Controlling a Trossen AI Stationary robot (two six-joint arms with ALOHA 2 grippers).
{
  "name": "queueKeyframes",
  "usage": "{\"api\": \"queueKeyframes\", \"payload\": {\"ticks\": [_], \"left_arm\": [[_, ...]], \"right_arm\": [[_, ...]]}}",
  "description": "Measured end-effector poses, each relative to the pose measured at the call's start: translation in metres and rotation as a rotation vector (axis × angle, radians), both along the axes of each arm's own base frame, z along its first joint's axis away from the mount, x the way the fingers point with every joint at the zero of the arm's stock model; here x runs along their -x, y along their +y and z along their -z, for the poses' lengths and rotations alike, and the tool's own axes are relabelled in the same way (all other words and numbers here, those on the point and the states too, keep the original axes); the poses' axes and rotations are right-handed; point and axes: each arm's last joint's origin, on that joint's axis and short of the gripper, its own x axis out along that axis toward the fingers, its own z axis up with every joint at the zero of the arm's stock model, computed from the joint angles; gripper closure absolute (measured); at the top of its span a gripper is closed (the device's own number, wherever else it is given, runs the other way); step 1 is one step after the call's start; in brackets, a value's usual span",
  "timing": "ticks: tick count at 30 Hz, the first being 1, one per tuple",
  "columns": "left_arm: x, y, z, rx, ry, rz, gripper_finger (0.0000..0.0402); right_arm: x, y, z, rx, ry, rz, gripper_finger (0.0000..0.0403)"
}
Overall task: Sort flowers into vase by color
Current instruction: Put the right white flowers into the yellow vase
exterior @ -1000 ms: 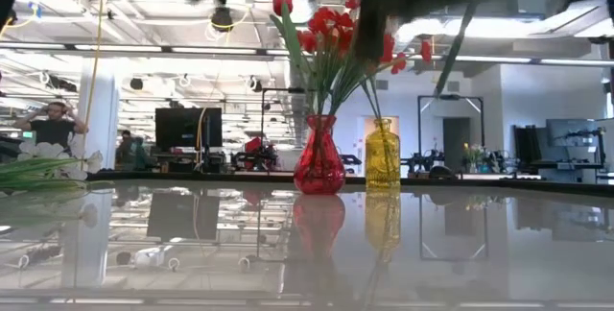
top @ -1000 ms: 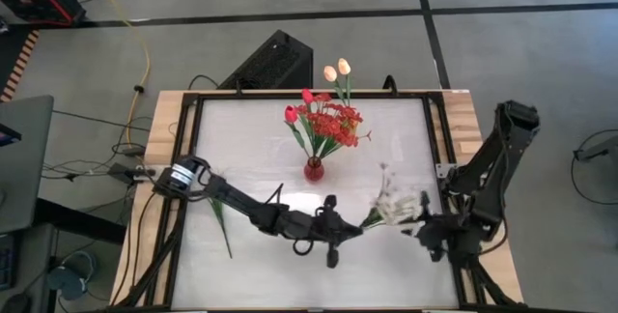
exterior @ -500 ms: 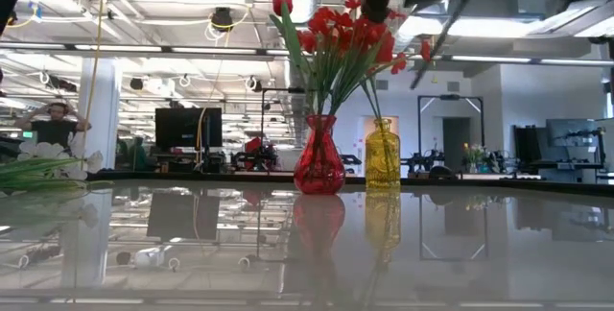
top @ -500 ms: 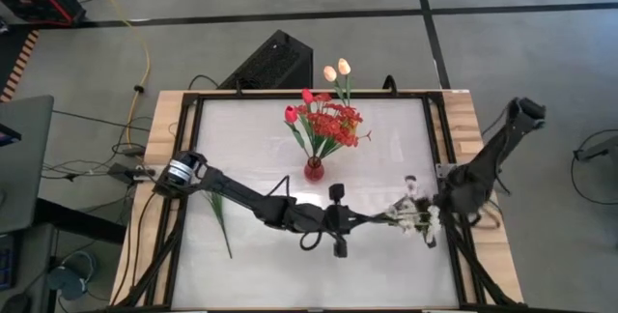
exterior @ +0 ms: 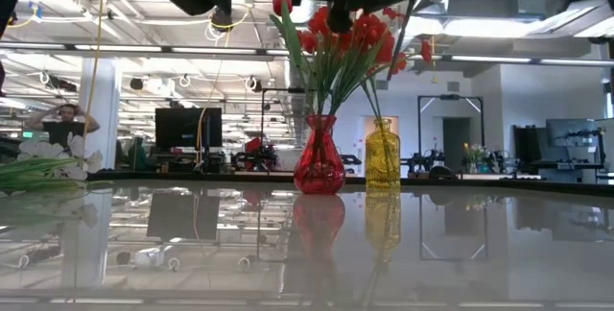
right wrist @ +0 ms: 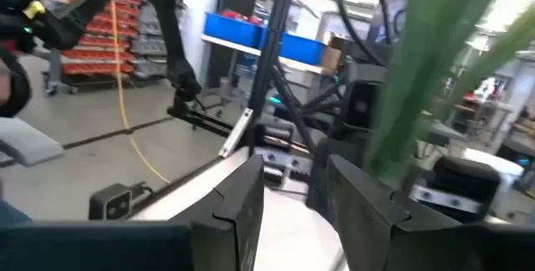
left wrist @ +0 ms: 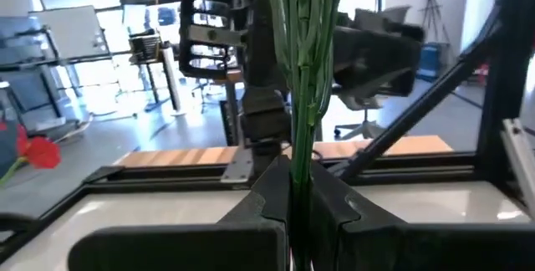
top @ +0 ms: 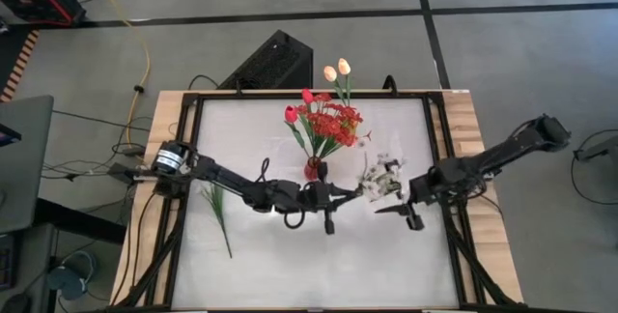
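Observation:
My left gripper [top: 340, 195] reaches over the table's middle, just in front of the red vase [top: 312, 168], and is shut on a sprig of white blossoms [top: 381, 176]. The sprig's green stems [left wrist: 305, 70] run on past its fingers. My right gripper [top: 388, 207] stands open close to the blossoms on their right, with nothing between its fingers [right wrist: 238, 200]. The red vase [exterior: 318, 162] holds red flowers [top: 326, 120]. Behind it, the yellow vase [exterior: 382, 155] holds pale tulips [top: 337, 68]. Another white-blossomed sprig [top: 218, 214] lies flat on the table's left. My left gripper pinches the sprig's bundled green stems [left wrist: 299, 169] between its two fingers, near their lower end. The fingers come level from the table's left. The sprig is lifted clear and sticks out beyond the fingertips toward the table's right and far side, blossoms outermost.
A dark box [top: 273, 62] stands beyond the table's far edge. A black frame [top: 436, 149] rims the white tabletop. A monitor and room fittings show behind the table in the low view. Bare tabletop lies along the near edge [top: 319, 274].
My left gripper has carried the sprig toward the far edge, closer to the red vase, and has rolled. The blossoms have swung from near the right front toward the far side. My right arm has stretched out level, and its gripper now points toward the table's left.

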Motion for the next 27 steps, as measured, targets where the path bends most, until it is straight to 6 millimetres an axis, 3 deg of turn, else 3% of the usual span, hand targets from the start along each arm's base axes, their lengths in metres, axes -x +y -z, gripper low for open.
{"api": "queueKeyframes", "payload": {"ticks": [8,17,27], "left_arm": [[-0.003,0.008,-0.003,-0.027,-0.005,0.024,0.0401],[-0.003,0.008,-0.003,-0.044,-0.005,-0.012,0.0401],[-0.001,0.005,0.0,-0.094,0.042,-0.15,0.0401]], "right_arm": [[-0.027,-0.005,0.008,-0.059,-0.061,0.048,0.0243],[-0.044,-0.007,0.016,-0.054,-0.029,0.068,0.0243],[-0.026,-0.007,0.014,-0.028,0.1,0.059,0.0243]]}}
